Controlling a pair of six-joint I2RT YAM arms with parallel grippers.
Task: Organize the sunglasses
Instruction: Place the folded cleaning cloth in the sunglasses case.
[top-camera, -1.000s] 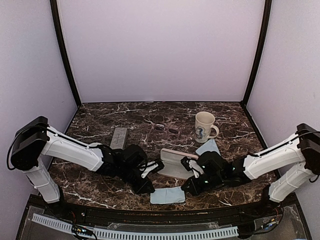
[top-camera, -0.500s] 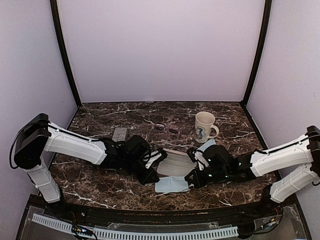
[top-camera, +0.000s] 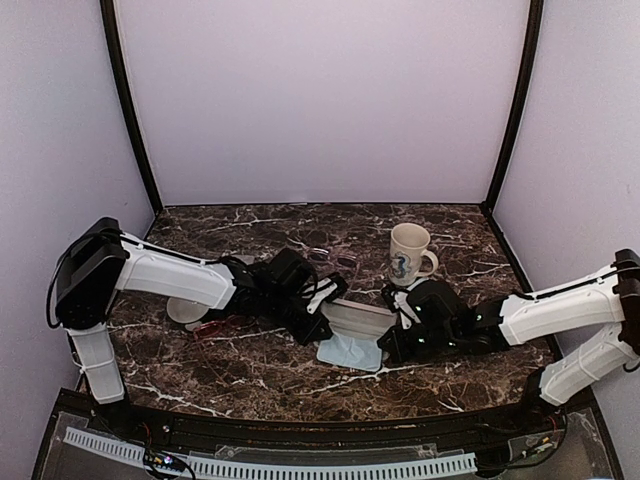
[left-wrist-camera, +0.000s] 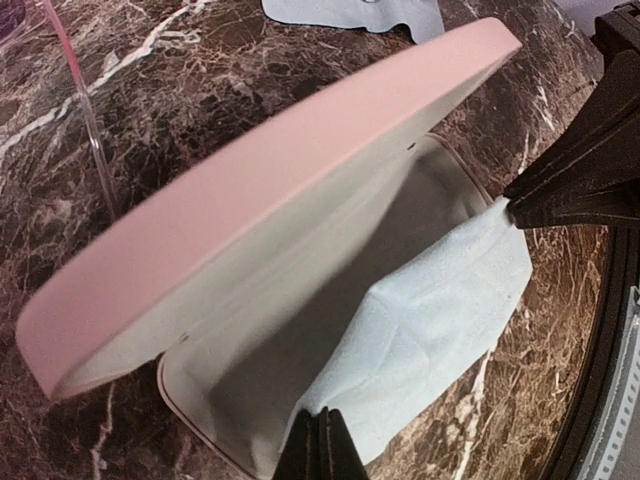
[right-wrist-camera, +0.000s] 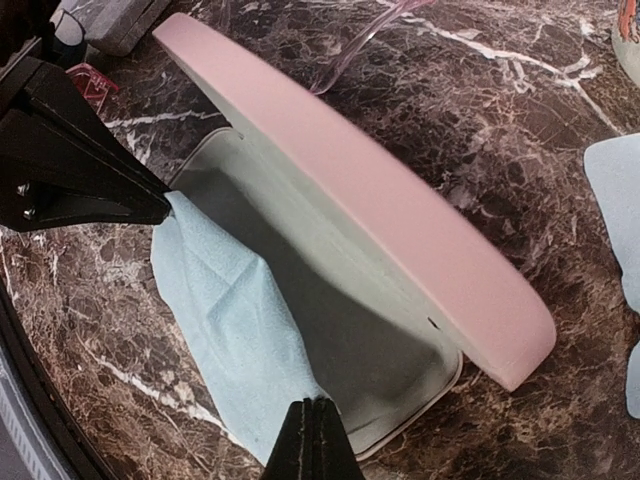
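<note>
A thin clear pink-framed pair of sunglasses (top-camera: 333, 258) lies behind the open pink case (top-camera: 362, 318), left of the mug. The red-pink pair (top-camera: 208, 328) lies on the table under my left arm and shows in the right wrist view (right-wrist-camera: 88, 82). A light blue cloth (top-camera: 352, 352) hangs stretched between both grippers, over the case's front rim and partly into its lower half (left-wrist-camera: 250, 390). My left gripper (left-wrist-camera: 322, 418) is shut on one corner of the cloth. My right gripper (right-wrist-camera: 312, 408) is shut on the opposite corner.
A cream mug (top-camera: 408, 253) stands at the back right of the case. A second blue cloth (right-wrist-camera: 615, 190) lies to the right of the case. A grey case (right-wrist-camera: 110, 20) sits behind the left arm. The case lid (right-wrist-camera: 370, 190) stands raised.
Both grippers have carried the cloth away from the near edge and up to the pink case, so it now drapes into it. The left arm's move uncovered the red-pink pair.
</note>
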